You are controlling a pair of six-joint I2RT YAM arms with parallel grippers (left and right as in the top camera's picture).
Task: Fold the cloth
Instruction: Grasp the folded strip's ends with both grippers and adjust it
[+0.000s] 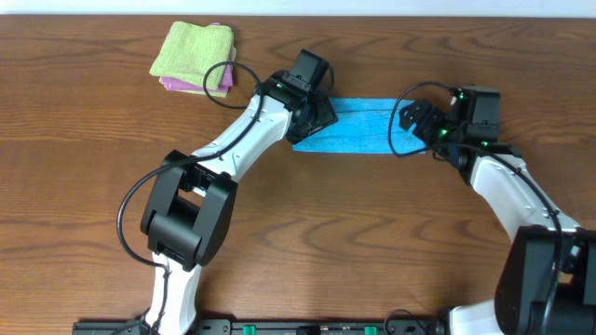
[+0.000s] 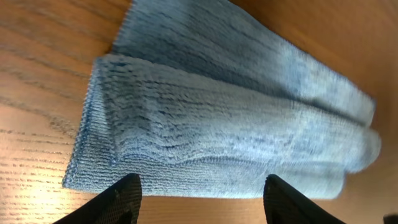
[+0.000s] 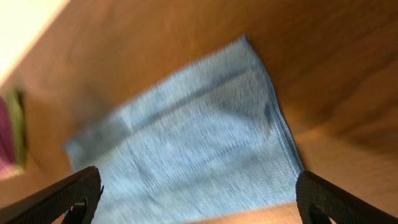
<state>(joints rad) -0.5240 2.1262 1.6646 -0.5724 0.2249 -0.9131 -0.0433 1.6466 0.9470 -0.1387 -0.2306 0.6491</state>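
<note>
A blue cloth [image 1: 358,127] lies folded into a long strip on the wooden table, between my two arms. My left gripper [image 1: 315,113] is over its left end, open and empty; in the left wrist view the cloth [image 2: 230,124] shows layered folds just beyond the open fingers [image 2: 200,198]. My right gripper [image 1: 416,121] is over the cloth's right end, open wide and empty; the right wrist view shows the cloth [image 3: 199,155] flat below the spread fingers [image 3: 198,199].
A stack of folded cloths, yellow-green [image 1: 194,50] on top of pink [image 1: 173,86], sits at the back left of the table. Its edge shows at the left of the right wrist view [image 3: 11,134]. Cables loop from both arms.
</note>
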